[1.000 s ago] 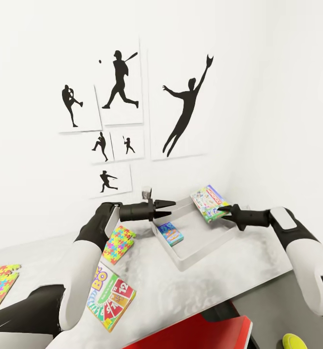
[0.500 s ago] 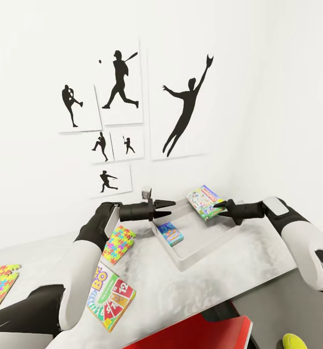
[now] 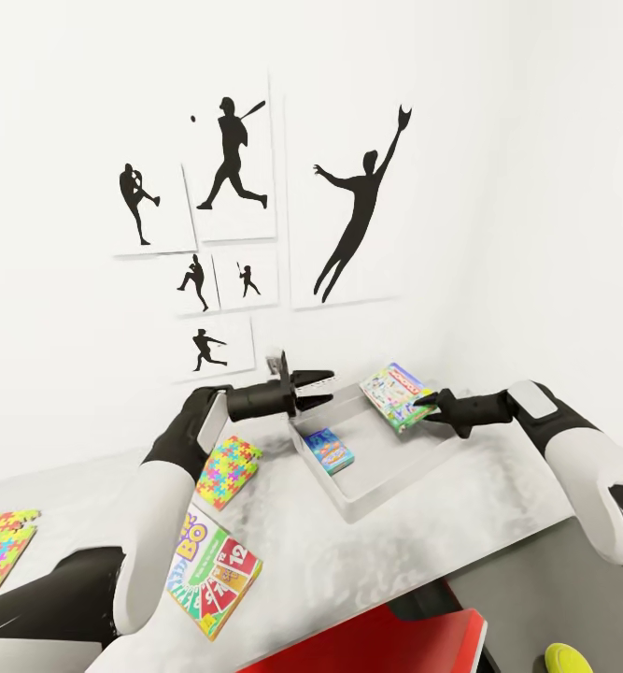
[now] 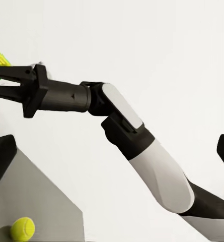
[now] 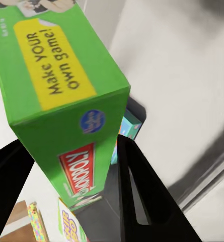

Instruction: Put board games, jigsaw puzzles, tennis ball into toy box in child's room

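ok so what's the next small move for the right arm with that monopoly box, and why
Probably lower it a little and open the tool. The right tool grips the green-and-white Monopoly game box by one edge, held above the light grey sloped-sided toy box, where the small blue cartoon game box already lies. The Monopoly box looks to be over the bin's far end, so releasing should drop it inside.

Over the light grey sloped-sided toy box, the far half is crowded: the green Monopoly box, gripped by the right gripper, hangs above its far right corner, and the left gripper reaches over its far left rim. Inside, a small blue cartoon game box leans against the left wall. The box's near floor lies bare.
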Controlling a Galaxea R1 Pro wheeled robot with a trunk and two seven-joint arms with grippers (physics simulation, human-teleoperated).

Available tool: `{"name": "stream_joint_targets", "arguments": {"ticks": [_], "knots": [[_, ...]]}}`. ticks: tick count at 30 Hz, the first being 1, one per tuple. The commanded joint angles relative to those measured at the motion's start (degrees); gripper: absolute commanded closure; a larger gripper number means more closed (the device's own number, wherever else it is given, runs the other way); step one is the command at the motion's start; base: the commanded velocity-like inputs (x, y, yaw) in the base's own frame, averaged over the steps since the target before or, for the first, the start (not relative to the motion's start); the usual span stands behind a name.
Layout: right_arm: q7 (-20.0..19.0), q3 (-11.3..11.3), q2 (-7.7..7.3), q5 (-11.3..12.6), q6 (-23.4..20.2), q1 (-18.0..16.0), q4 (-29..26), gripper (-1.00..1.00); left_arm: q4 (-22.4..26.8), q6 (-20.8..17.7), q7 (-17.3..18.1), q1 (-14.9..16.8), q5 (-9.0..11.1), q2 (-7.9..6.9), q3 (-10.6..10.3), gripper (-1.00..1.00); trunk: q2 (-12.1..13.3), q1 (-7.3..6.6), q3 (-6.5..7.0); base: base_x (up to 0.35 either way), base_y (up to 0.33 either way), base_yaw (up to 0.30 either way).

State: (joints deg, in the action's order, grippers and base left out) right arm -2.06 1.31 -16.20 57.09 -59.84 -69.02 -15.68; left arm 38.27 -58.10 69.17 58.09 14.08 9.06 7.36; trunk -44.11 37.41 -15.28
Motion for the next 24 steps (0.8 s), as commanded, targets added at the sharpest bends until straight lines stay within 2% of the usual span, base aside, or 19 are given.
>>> {"name": "stream_joint_targets", "arguments": {"ticks": [1,6,24], "knots": [[-0.2,0.2,-0.18,0.1,-0.2,0.0,0.0,1.00,0.1,-0.7,0.1,0.1,0.6,0.02,0.2,-1.00,-0.1,0.01,-0.08,0.000,0.000,0.000],[-0.2,0.2,-0.26,0.3,-0.2,0.0,0.0,1.00,0.2,-1.0,0.0,0.1,1.5,-0.16,0.2,-1.00,-0.1,0.01,-0.09,0.000,0.000,0.000],[-0.3,0.2,-0.30,0.4,-0.2,0.0,0.2,1.00,0.2,-0.9,0.0,0.1,1.5,-0.18,0.1,-1.00,-0.1,0.01,-1.51,0.000,0.000,0.052]]}}
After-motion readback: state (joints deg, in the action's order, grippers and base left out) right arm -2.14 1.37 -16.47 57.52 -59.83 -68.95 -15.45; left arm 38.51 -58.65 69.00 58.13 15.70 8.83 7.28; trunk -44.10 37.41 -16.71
